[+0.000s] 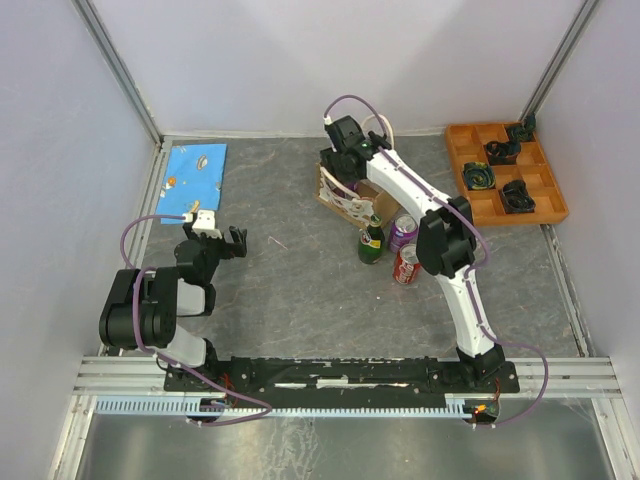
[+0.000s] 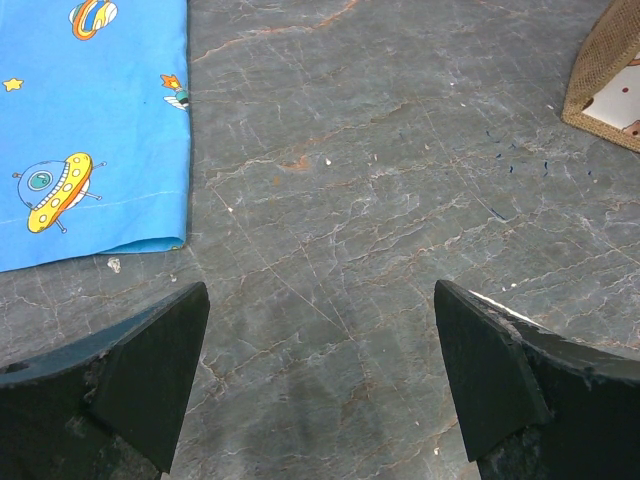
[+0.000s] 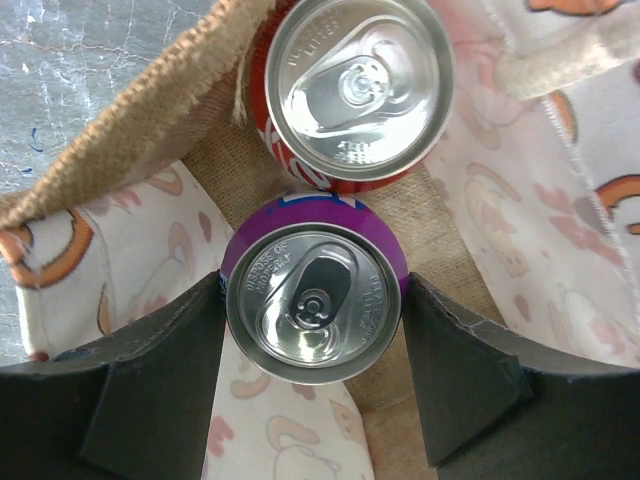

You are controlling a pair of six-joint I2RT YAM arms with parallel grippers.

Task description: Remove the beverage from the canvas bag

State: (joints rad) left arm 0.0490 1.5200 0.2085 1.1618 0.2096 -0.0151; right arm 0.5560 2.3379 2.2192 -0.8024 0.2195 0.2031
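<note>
– Fingers (image 3: 165, 385) on the right gripper (image 3: 313, 300), how did they look to you?

– They were down inside the canvas bag (image 3: 120, 140), one dark pad pressed against each side of a purple can (image 3: 313, 310). No gap showed on either side, so I'd say they were clamped on it. The can stood upright at the lower centre of the wrist view.

– Anything else in there?

– A red can (image 3: 355, 85), also upright. It sat just above the purple one in that frame, touching it, close to the bag's tan wall.

– And where was the bag?

– In the overhead view it stood a little above the middle of the frame, with the white arm reaching into it from the lower right. Just below and right of it, out on the grey table (image 1: 290, 300), stood a green bottle (image 1: 372, 240), a second purple can (image 1: 403, 231) and a second red can (image 1: 407, 265), close together.

– The other arm?

– The left gripper (image 2: 320, 300) hung over bare table at the left of the overhead view, jaws spread wide with nothing between them. A blue cloth (image 2: 90, 120) lay at the upper left of its own view. An orange tray (image 1: 505, 175) sat at the upper right of the overhead view, well apart from the bag.
</note>
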